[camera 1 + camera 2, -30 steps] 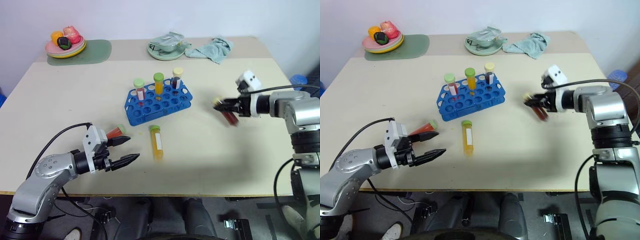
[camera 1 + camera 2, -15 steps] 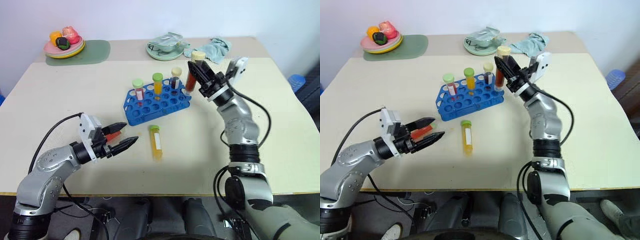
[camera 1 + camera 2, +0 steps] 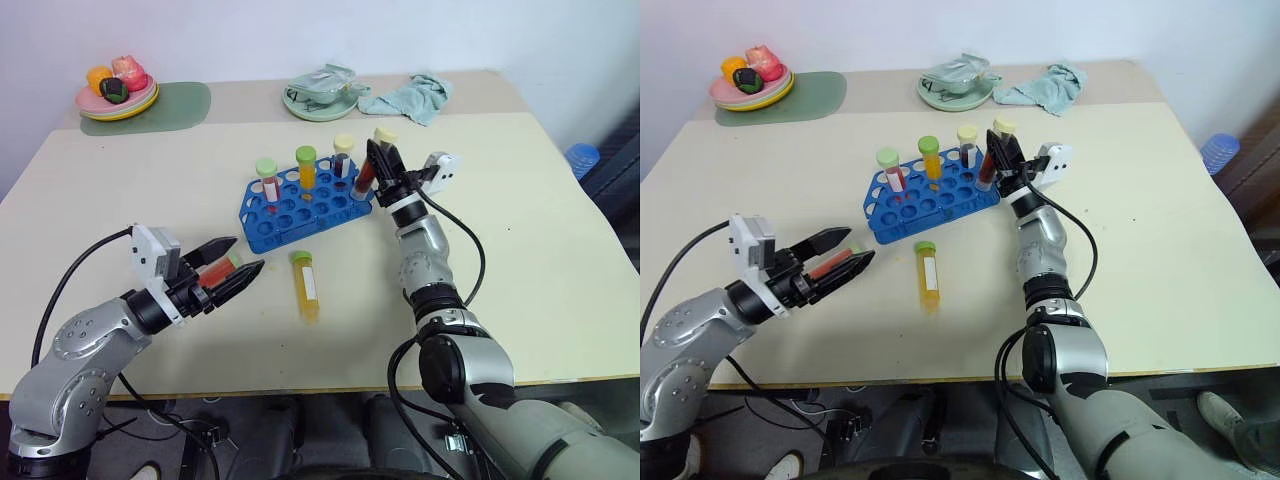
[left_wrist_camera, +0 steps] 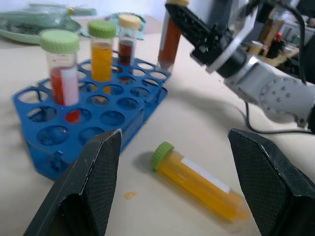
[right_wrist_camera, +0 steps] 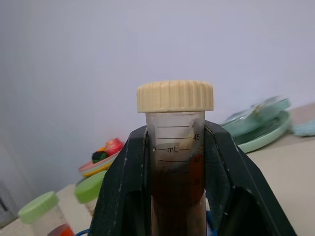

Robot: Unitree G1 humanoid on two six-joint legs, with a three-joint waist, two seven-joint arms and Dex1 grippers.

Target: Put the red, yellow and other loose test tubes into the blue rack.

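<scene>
Blue rack, centre of the frame: moulded plastic, rectangular, with a grid of round holes. Three tubes are already seated upright along its far row: red fill, orange fill, dark fill. Most holes are left free.

Progress: none of the three loose tubes is judged seated yet.
- Brown tube: pinched upright by the right gripper, the black jaws pressed against both sides just under the cap. It is held at the rack's right end. Whether its tip has entered a hole cannot be told. Insertion is judged to be the step in hand.
- Yellow tube: laid flat on the table, just below the rack, cap towards it. Untouched.
- Red tube: lower left of the frame, seen between the spread jaws of the left gripper. No grip is made; contact cannot be told.

Materials: all tubes are clear, rigid, cylindrical plastic with ribbed screw caps. The brown one has a cream cap and printed graduation marks, and the yellow one a green cap and a white label strip. Smooth round walls are judged liable to roll on the matt cream tabletop. Finger pads are black with a fine knurled texture.
</scene>
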